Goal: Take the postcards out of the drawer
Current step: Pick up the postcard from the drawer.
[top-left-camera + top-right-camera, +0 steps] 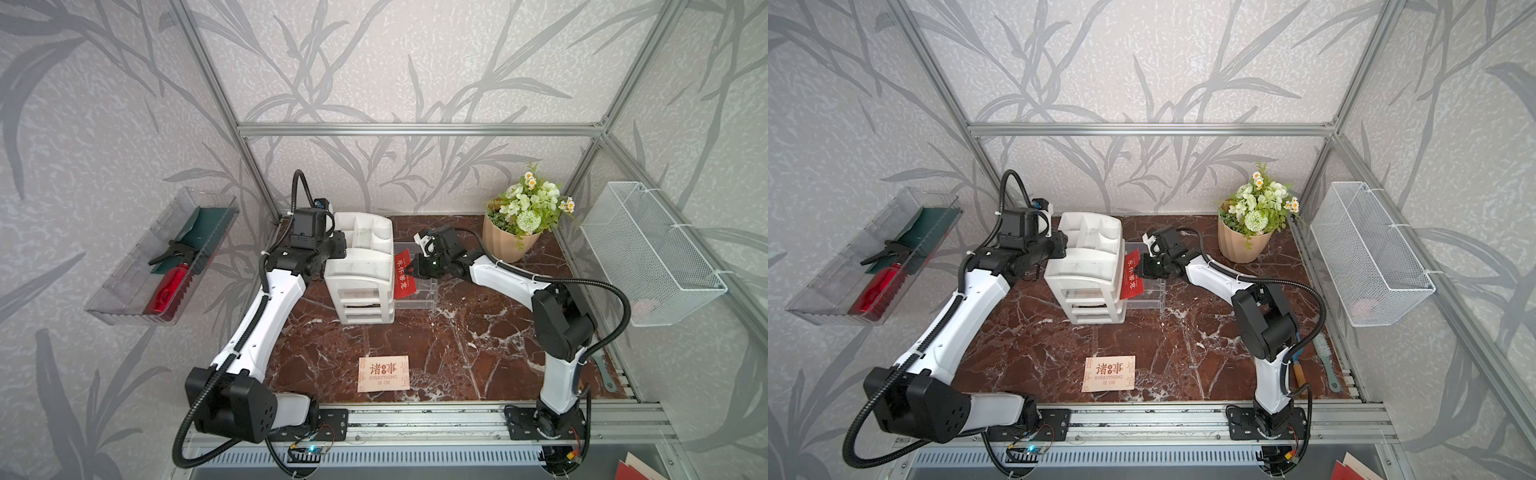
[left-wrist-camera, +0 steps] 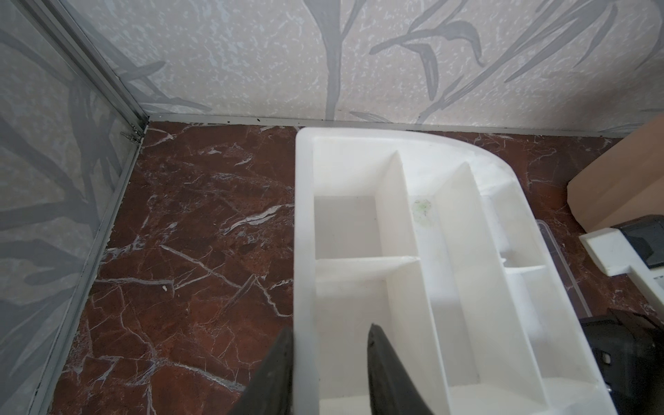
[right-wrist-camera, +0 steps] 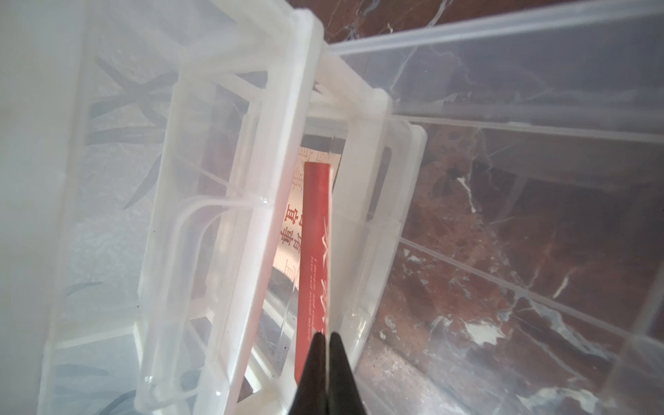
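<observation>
A red postcard (image 1: 401, 275) (image 1: 1132, 275) stands on edge over the pulled-out clear drawer (image 1: 420, 296), beside the white organizer (image 1: 360, 266). My right gripper (image 3: 327, 336) is shut on this card's (image 3: 316, 251) near edge. Under it, inside the drawer, a pale peach postcard (image 3: 290, 222) with red print lies flat. Another peach postcard (image 1: 383, 373) (image 1: 1109, 373) rests on the marble table near the front edge. My left gripper (image 2: 330, 327) straddles the organizer's left wall (image 2: 304, 222); its jaws are open, one finger against the outside and the other standing off inside.
A potted flower bunch (image 1: 510, 239) stands at the back right, close behind my right arm. A wire basket (image 1: 652, 253) hangs on the right wall. A clear tray (image 1: 137, 286) with a red bottle hangs on the left wall. A brush (image 1: 1327, 361) lies by the right arm's base.
</observation>
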### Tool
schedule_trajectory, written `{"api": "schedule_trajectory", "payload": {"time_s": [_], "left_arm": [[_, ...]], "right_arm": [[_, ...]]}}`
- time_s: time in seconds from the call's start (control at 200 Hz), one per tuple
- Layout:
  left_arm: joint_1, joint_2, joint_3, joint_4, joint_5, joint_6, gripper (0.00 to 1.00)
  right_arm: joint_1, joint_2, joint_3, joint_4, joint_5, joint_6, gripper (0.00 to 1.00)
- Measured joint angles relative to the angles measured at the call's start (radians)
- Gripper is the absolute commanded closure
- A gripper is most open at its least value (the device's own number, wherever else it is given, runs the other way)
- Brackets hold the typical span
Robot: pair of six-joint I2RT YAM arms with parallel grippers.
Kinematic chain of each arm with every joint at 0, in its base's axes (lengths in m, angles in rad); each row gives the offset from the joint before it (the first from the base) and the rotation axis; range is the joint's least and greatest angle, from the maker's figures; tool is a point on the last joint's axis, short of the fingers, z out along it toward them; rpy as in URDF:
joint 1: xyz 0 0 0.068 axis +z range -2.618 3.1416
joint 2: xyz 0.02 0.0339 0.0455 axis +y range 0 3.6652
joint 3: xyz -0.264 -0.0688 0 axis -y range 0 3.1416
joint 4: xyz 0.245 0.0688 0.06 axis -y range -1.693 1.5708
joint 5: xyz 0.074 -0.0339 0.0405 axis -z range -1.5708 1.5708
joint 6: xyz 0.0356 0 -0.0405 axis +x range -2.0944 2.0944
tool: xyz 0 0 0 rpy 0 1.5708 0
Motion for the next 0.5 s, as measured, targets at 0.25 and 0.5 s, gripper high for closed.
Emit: {"api": "schedule_trajectory", "payload": {"time_s": [0.25, 0.5], "left_arm": [[0.0, -0.022, 0.082, -0.032, -0.019, 0.002, 0.64], [-0.014, -0.103, 0.102, -0.052, 0.032, 0.0, 0.64]], "right_arm": [[-0.077, -0.103, 0.026, -0.115, -0.003, -0.116, 0.97], [-0.164, -0.223, 0.099, -0.318, -0.047, -0.342, 0.97]]}}
